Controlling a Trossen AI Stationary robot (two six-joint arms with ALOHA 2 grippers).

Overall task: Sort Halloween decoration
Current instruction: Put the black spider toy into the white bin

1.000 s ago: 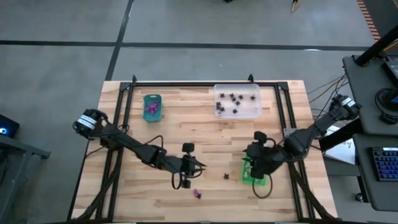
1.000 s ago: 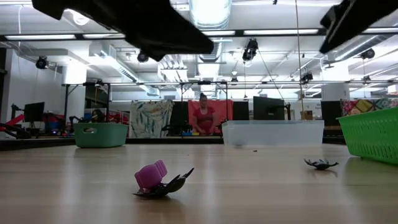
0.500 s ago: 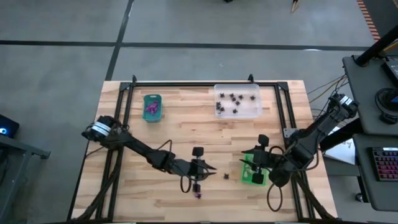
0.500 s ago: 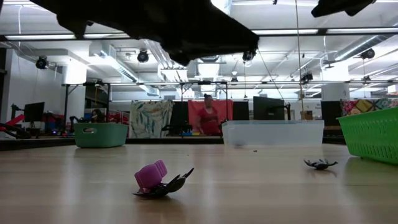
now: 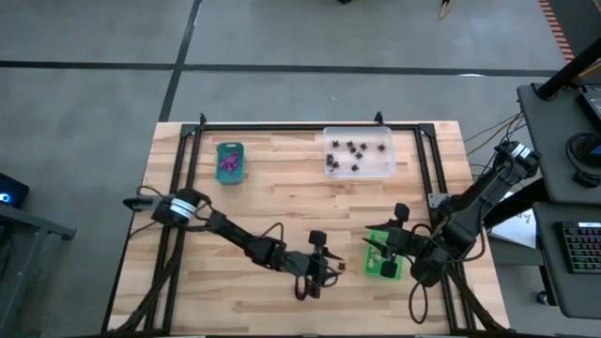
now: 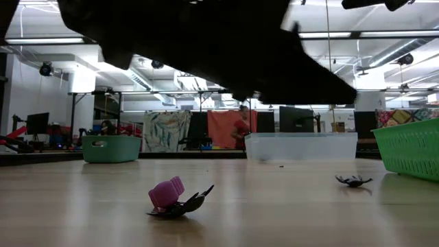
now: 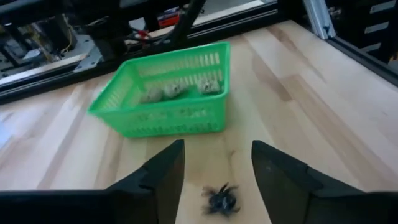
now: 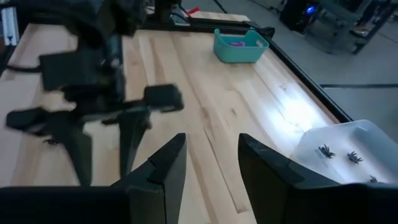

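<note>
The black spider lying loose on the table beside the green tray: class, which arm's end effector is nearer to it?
Left. The left end effector hovers open right by the black spider; the right end effector waits across the green tray.

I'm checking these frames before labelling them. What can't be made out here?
- High view: the purple trinket and black trinket seen together in the low view are hidden under the left gripper.
- Left wrist view: the black spider between the fingers is blurred.
- High view: trinkets in the green tray are covered by the right gripper.
- Low view: the left arm blocks the upper room.
</note>
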